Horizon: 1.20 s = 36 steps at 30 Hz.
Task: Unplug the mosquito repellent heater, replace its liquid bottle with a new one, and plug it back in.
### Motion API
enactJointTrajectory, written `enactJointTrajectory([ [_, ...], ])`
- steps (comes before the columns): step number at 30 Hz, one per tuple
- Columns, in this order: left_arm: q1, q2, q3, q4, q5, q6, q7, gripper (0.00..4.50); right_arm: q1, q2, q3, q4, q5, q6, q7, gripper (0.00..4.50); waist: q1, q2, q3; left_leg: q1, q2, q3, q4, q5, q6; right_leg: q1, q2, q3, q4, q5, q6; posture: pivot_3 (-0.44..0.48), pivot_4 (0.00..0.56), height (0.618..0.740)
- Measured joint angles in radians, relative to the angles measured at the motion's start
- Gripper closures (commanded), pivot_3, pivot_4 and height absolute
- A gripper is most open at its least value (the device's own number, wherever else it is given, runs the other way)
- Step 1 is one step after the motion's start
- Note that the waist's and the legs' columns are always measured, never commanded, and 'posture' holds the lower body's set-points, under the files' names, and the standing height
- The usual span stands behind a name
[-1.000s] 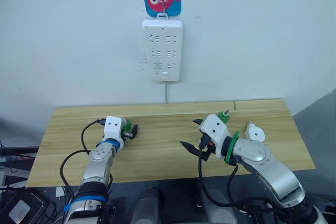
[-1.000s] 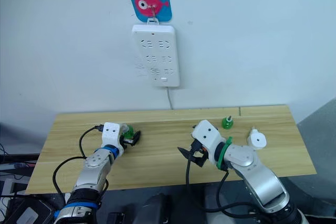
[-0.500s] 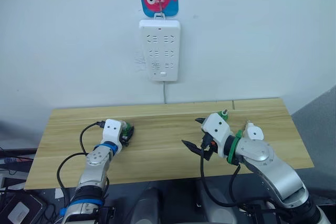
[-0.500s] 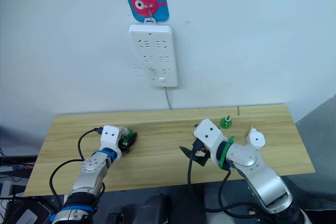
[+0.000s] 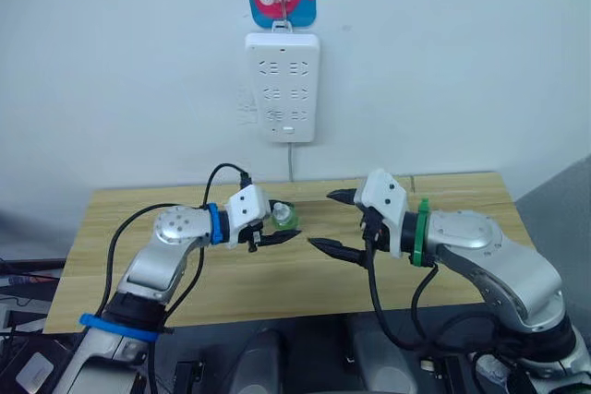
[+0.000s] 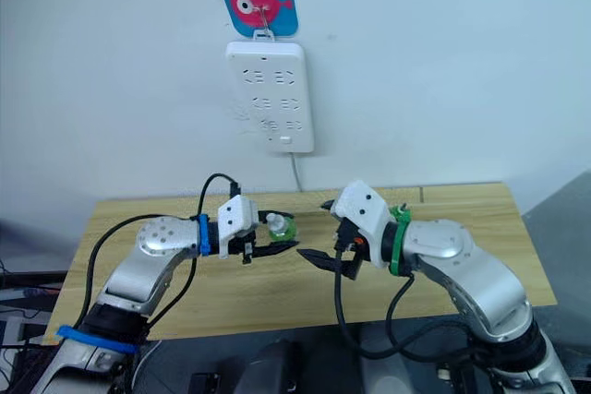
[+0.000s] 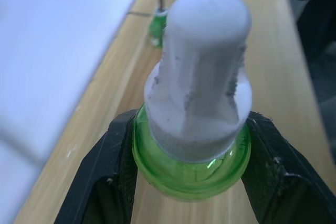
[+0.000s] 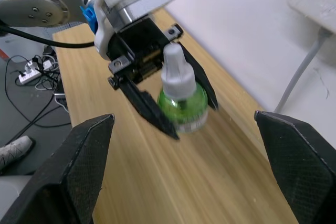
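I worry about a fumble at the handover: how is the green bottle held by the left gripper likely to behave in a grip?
The green bottle looks rigid and probably light, being small. Its round, glossy body, pinched between the left gripper jaws, may slip or twist. The right gripper stands open nearby. The tall white cap might make it tippy if set down.

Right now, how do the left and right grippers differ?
The left gripper is shut on a green liquid bottle with a white cap; the right gripper is open and holds nothing. The left points toward the robot's right, the right toward its left. Both have black fingers and hang over the wooden table.
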Motion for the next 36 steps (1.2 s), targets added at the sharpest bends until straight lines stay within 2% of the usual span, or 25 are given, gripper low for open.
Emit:
enactJointTrajectory([
  [7, -0.045, -0.019, -0.028, -0.004, 0.0, 0.021, -0.043, 2.24, -0.064, 0.09, 0.046, 0.067, 0.019, 0.053, -0.064, 0.0, -0.011, 0.0, 0.0, -0.002, 0.0, 0.0, 0.0, 0.001, -0.002, -0.002, 0.0, 0.0, 0.0, 0.0, 0.0, -0.221, 0.206, 0.73],
  [15, -0.055, -0.029, -0.03, 0.003, 0.0, 0.006, -0.067, 2.24, -0.066, 0.087, 0.092, 0.113, -0.02, 0.023, -0.093, 0.0, -0.015, 0.0, -0.001, -0.006, 0.0, 0.001, 0.003, 0.001, -0.002, -0.005, 0.0, 0.0, 0.002, 0.0, 0.0, -0.21, 0.2, 0.73],
  [19, -0.055, -0.035, -0.03, 0.011, 0.0, 0.006, -0.082, 2.24, -0.066, 0.086, 0.123, 0.137, -0.057, -0.019, -0.103, 1.2, -0.016, 0.0, -0.002, -0.015, -0.002, 0.003, 0.009, 0.002, -0.004, -0.018, -0.001, 0.002, 0.011, 0.0, 0.0, -0.209, 0.2, 0.73],
  [25, -0.057, -0.038, -0.024, 0.015, -0.007, 0.012, -0.081, 2.24, -0.065, 0.073, 0.162, 0.145, -0.088, -0.079, -0.092, 3.33, -0.02, 0.0, -0.002, -0.014, -0.001, 0.004, 0.009, 0.003, -0.003, -0.019, -0.001, 0.003, 0.016, 0.0, 0.0, -0.211, 0.194, 0.73],
  [26, -0.058, -0.039, -0.024, 0.015, -0.01, 0.015, -0.081, 2.24, -0.065, 0.069, 0.164, 0.144, -0.094, -0.088, -0.089, 3.45, -0.02, 0.0, -0.002, -0.014, -0.001, 0.004, 0.009, 0.003, -0.003, -0.019, -0.001, 0.003, 0.016, 0.0, 0.0, -0.213, 0.189, 0.73],
  [33, -0.073, -0.056, -0.013, 0.026, -0.045, 0.023, -0.084, 2.24, -0.058, 0.06, 0.144, 0.138, -0.095, -0.127, -0.069, 3.45, -0.021, -0.001, -0.006, -0.014, -0.001, 0.004, 0.01, 0.004, -0.006, -0.019, -0.001, 0.003, 0.017, 0.001, 0.0, -0.215, 0.18, 0.73],
  [35, -0.074, -0.056, -0.005, 0.034, -0.065, 0.018, -0.093, 1.52, -0.056, 0.061, 0.139, 0.138, -0.093, -0.14, -0.066, 3.45, -0.022, -0.001, -0.006, -0.013, -0.001, 0.004, 0.01, 0.004, -0.006, -0.019, -0.001, 0.003, 0.017, 0.001, 0.0, -0.217, 0.174, 0.73],
  [36, -0.074, -0.056, 0.003, 0.04, -0.077, 0.017, -0.103, 1.31, -0.054, 0.061, 0.133, 0.138, -0.09, -0.141, -0.064, 3.45, -0.023, -0.001, -0.007, -0.013, -0.001, 0.004, 0.01, 0.004, -0.006, -0.019, -0.001, 0.003, 0.017, 0.001, 0.0, -0.217, 0.174, 0.73],
])
